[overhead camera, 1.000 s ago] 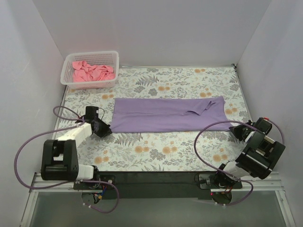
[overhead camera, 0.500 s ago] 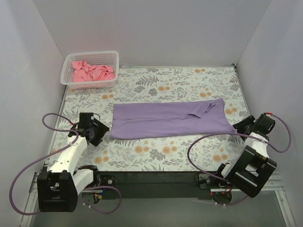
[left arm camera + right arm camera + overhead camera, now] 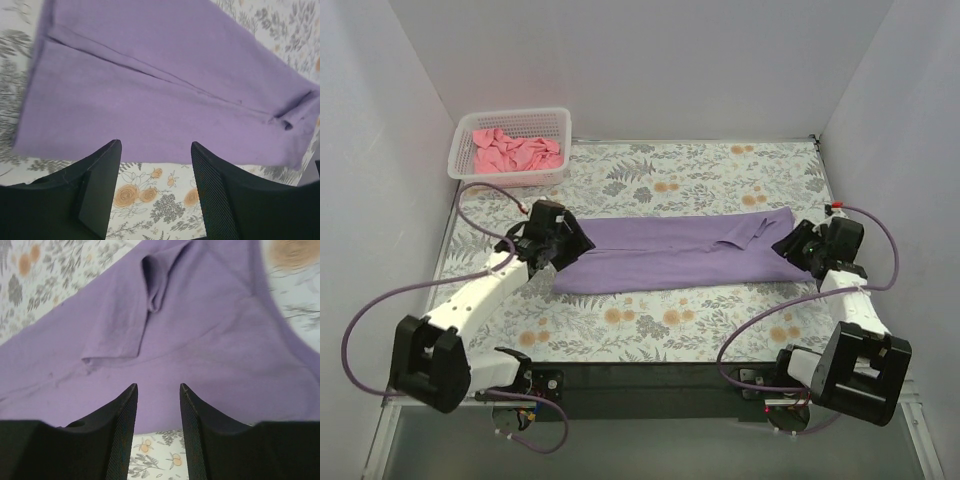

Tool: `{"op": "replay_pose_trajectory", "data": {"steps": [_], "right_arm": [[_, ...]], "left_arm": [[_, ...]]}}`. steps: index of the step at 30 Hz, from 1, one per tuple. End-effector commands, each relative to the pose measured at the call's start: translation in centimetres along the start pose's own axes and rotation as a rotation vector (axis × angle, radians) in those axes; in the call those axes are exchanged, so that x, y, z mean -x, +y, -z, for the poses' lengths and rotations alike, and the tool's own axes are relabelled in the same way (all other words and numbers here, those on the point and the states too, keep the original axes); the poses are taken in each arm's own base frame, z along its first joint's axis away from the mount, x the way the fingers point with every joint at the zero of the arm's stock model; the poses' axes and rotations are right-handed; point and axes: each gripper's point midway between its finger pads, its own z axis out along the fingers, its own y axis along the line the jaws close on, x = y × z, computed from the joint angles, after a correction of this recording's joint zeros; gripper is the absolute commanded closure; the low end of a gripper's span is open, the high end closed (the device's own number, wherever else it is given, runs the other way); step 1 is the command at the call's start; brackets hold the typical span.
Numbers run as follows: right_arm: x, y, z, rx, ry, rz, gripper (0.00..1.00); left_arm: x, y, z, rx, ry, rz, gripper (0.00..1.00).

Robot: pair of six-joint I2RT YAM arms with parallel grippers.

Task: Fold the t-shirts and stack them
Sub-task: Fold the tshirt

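**Two open grippers, one at each end of the folded tee**

Top view: the lavender t-shirt (image 3: 670, 255) lies flat on the tablecloth (image 3: 650, 320), folded into a long band. A sleeve flap (image 3: 755, 225) is turned over near its right end. The left gripper (image 3: 568, 245) sits at the band's left end and the right gripper (image 3: 790, 245) at its right end. Beyond the left end stands the white mesh basket (image 3: 510, 178), with the salmon-pink t-shirt (image 3: 510, 152) crumpled inside it.

Left wrist view: the left gripper (image 3: 156, 150) has its fingers spread and nothing between them. Flowered tablecloth (image 3: 150, 195) and a strip of the lavender t-shirt show in the gap. The lavender t-shirt's (image 3: 150, 100) near edge lies just short of the fingertips.

Right wrist view: the right gripper (image 3: 157, 390) also stands parted and empty. Its tips are over the lavender t-shirt's (image 3: 200, 350) near edge, and the sleeve flap (image 3: 150, 280) is further in.

Judged from here, the next fold needs both ends pinched together. Several things could go wrong:

- A finger that catches only the top layer would peel the band open.
- A finger that goes too deep would gather the tablecloth with the tee and drag it.
- Uneven lifting by the two arms would skew the fold.
- The loose sleeve flap could slide out and spoil the edge.
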Motion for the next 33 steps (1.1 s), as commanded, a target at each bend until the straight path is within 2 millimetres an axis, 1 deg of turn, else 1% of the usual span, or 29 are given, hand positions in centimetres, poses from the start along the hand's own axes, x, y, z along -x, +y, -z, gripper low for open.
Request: {"op": "replay_pose_trajectory", "data": {"steps": [1,3,4,5,6,7,8,10,11,13,14,15,16,17,18,20,21,23,24,26,27,28,29,30,31,32,33], "right_arm": [[-0.5,4.8,-0.6,0.177,0.038,0.126,0.55],[-1.7,5.5,-0.8,0.197,0.072,0.154,0.55],[-2.6,6.2,-0.9,0.215,0.096,0.172,0.55],[-3.2,6.4,-1.0,0.221,0.108,0.184,0.55],[-3.6,6.6,-1.0,0.225,0.118,0.198,0.55],[-4.4,6.8,-1.1,0.229,0.135,0.21,0.55],[-4.7,6.7,-1.1,0.227,0.144,0.216,0.55],[-5.4,6.6,-1.3,0.222,0.161,0.227,0.55],[-5.6,6.5,-1.3,0.218,0.169,0.229,0.55],[-5.9,6.4,-1.4,0.213,0.181,0.246,0.55],[-5.7,6.6,-1.5,0.212,0.177,0.258,0.55],[-5.7,6.5,-1.5,0.206,0.181,0.265,0.55],[-5.8,6.3,-1.5,0.186,0.185,0.279,0.55],[-5.4,6.5,-1.6,0.18,0.178,0.285,0.55],[-5.4,6.6,-1.6,0.177,0.18,0.294,0.54],[-4.8,6.9,-1.8,0.167,0.17,0.291,0.55],[-4.7,7.1,-1.8,0.168,0.165,0.297,0.55],[-3.9,7.2,-2.1,0.152,0.149,0.299,0.55],[-3.8,7.2,-2.2,0.146,0.148,0.299,0.55],[-3.5,7.0,-2.5,0.131,0.143,0.295,0.55],[-3.3,7.1,-2.7,0.131,0.139,0.293,0.55],[-3.3,7.1,-2.8,0.131,0.141,0.289,0.55],[-3.3,7.1,-3.0,0.133,0.141,0.287,0.55],[-3.4,7.1,-3.1,0.132,0.143,0.283,0.55],[-3.4,7.0,-3.2,0.13,0.141,0.281,0.55],[-3.4,7.0,-3.2,0.129,0.137,0.281,0.55],[-3.6,6.8,-3.2,0.123,0.136,0.279,0.55]], "left_arm": [[-1.2,-1.8,-2.8,0.013,0.036,-0.014,0.44],[-1.3,-1.0,-4.2,0.056,0.03,-0.015,0.47],[-1.6,-0.3,-4.8,0.08,0.033,-0.019,0.49],[-1.9,0.3,-5.8,0.105,0.04,-0.02,0.51],[-2.2,0.9,-6.2,0.128,0.045,-0.02,0.52],[-2.2,1.7,-6.6,0.161,0.037,-0.017,0.54],[-3.0,2.9,-7.2,0.199,0.057,-0.016,0.55],[-3.4,4.7,-7.6,0.249,0.066,0.0,0.57],[-4.0,6.2,-7.6,0.287,0.08,0.016,0.57],[-3.9,8.4,-7.5,0.346,0.067,0.05,0.57],[-4.4,10.3,-7.3,0.394,0.068,0.055,0.58],[-3.8,11.5,-7.0,0.413,0.052,0.089,0.58],[-3.7,12.3,-6.8,0.43,0.048,0.107,0.58],[-4.0,13.4,-6.5,0.455,0.051,0.137,0.59],[-3.4,14.1,-6.3,0.465,0.04,0.171,0.59],[-2.6,14.5,-6.0,0.475,0.017,0.199,0.59],[-1.4,14.5,-5.9,0.474,-0.004,0.215,0.58],[-0.3,14.1,-5.9,0.475,-0.02,0.214,0.53],[1.1,13.1,-5.9,0.456,-0.042,0.197,0.51],[2.0,11.6,-5.8,0.413,-0.046,0.187,0.45],[2.1,10.1,-5.8,0.372,-0.041,0.166,0.43],[2.9,8.2,-5.7,0.325,-0.06,0.13,0.39],[3.1,6.5,-5.5,0.292,-0.07,0.095,0.38],[1.7,3.7,-5.4,0.245,-0.063,0.014,0.37],[1.6,0.7,-5.2,0.183,-0.073,-0.016,0.37],[0.4,-1.1,-5.6,0.153,-0.053,-0.044,0.37],[-2.4,-3.7,-5.4,0.1,-0.009,-0.102,0.37]]}}
